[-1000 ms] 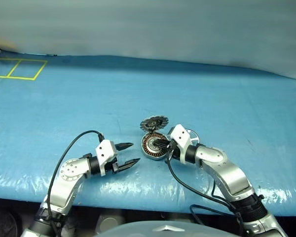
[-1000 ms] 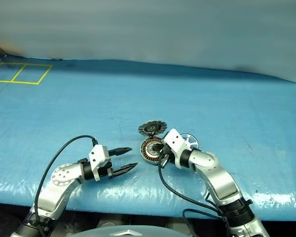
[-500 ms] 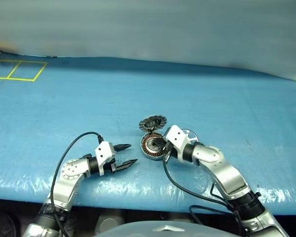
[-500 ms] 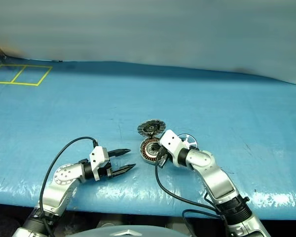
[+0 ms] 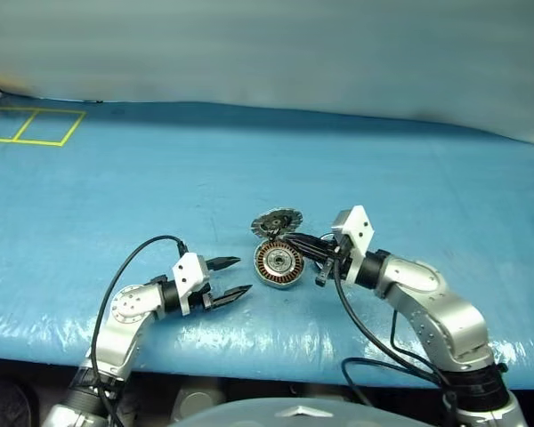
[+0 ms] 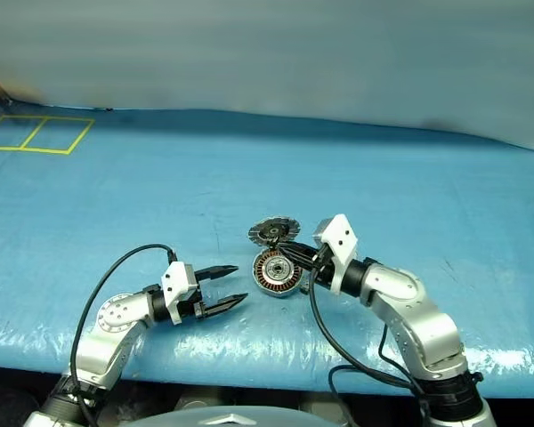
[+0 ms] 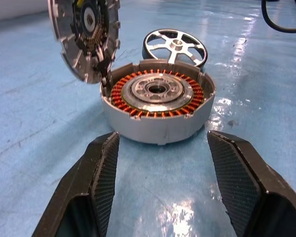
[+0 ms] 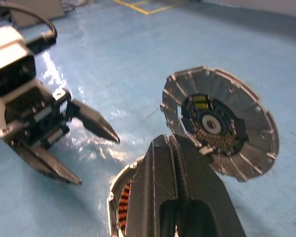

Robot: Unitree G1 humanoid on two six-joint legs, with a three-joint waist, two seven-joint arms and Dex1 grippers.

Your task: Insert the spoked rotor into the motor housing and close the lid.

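The motor housing lies on the blue table, its copper-brown windings facing up. Its hinged lid stands open at the far rim, segmented face toward me. The spoked rotor sits tilted on the table just behind the housing. My right gripper is shut with nothing in it, hovering just above the housing's far right rim, tips near the lid's lower edge. My left gripper is open and empty, low over the table a short way left of the housing and pointing at it.
Blue plastic sheeting covers the whole table. Yellow tape squares mark the far left corner. Black cables loop from both wrists near the table's front edge.
My right gripper lifted off the housing, still shut. The left gripper, the housing, and the lid stayed put.
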